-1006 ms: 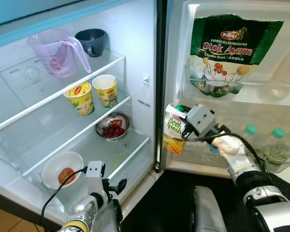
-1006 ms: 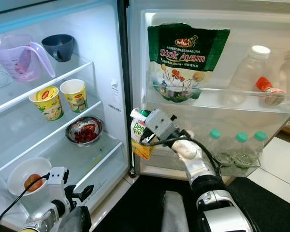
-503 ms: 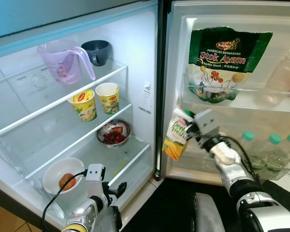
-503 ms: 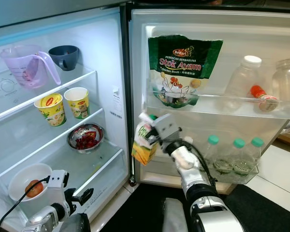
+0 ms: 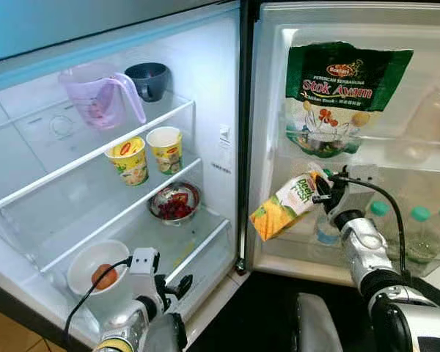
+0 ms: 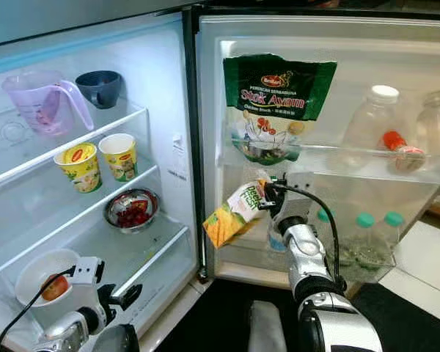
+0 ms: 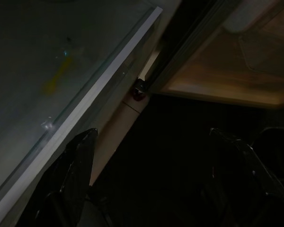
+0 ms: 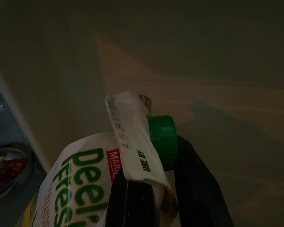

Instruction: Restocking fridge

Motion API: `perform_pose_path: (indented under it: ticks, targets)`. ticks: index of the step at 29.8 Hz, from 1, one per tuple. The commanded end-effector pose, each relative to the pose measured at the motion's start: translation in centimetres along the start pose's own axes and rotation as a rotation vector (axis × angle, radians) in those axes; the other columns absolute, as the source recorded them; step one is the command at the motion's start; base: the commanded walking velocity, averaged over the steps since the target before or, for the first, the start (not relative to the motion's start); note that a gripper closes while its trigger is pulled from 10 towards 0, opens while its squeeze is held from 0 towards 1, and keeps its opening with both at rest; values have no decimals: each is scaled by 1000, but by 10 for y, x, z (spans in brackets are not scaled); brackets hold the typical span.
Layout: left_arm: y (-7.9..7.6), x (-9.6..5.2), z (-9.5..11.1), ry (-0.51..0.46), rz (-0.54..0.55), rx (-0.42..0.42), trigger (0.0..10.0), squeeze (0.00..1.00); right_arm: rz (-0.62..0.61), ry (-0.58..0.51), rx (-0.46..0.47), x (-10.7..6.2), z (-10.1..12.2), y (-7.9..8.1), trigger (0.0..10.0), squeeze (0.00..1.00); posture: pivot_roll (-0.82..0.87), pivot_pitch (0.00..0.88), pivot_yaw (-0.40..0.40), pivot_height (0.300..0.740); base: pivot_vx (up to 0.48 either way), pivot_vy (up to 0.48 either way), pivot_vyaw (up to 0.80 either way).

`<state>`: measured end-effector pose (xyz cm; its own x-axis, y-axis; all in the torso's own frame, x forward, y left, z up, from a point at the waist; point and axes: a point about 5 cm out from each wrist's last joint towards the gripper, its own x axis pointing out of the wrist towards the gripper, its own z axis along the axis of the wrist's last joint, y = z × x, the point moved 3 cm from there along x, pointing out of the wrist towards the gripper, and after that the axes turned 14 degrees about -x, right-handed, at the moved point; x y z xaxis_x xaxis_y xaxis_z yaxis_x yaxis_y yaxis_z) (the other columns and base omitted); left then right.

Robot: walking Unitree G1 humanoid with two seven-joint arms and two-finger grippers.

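Your right gripper (image 5: 324, 192) is clamped on the top of the juice carton (image 5: 284, 207), by its green cap (image 8: 162, 140). The carton hangs tilted, bottom end pointing toward the fridge's hinge side, in front of the door's lower bin (image 5: 396, 257). Right behind it in that bin stand green-capped bottles (image 5: 418, 233), close to your wrist. Above, the chicken stock pouch (image 5: 340, 95) sits in the upper door shelf (image 5: 396, 147), its lower edge just over the gripper, with clear bottles (image 6: 372, 125) further along the same shelf.

Inside the fridge, the top shelf carries a purple jug (image 5: 97, 95) and a dark cup (image 5: 148, 79). The middle shelf has two noodle cups (image 5: 129, 161), with open room to their left. Below sit a metal bowl of red fruit (image 5: 174, 204) and a white bowl (image 5: 95, 268) near the front edge.

Your left gripper (image 7: 170, 165) hangs low by the fridge's bottom edge, fingers spread, holding nothing.
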<state>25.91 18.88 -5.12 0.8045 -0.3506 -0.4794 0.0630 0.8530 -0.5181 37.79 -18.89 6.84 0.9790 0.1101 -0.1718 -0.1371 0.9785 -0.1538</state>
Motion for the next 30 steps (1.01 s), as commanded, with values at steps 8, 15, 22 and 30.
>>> perform_pose_path:
  ticks: [8, 15, 22, 30]
  targets:
    - [9, -6, 11, -31, 5, 22, 10000, 0, 173, 115, 11, -11, -36, 42, 10000, 0, -28, 0, 43, 456, 0, 0, 0]
    - [10, -6, 24, -66, -4, 34, 10000, 0, 316, -8, 71, -7, -14, 58, 10000, 0, -31, 0, 49, 456, 0, 0, 0]
    - [8, -3, 36, -100, -11, 41, 10000, 0, 523, -104, -31, -9, 4, 84, 10000, 0, -36, 0, 48, 456, 0, 0, 0]
    - [1, 0, 37, -116, -39, 47, 10000, 0, 726, -208, -77, -19, 19, 107, 10000, 0, -33, 17, 38, 456, 0, 0, 0]
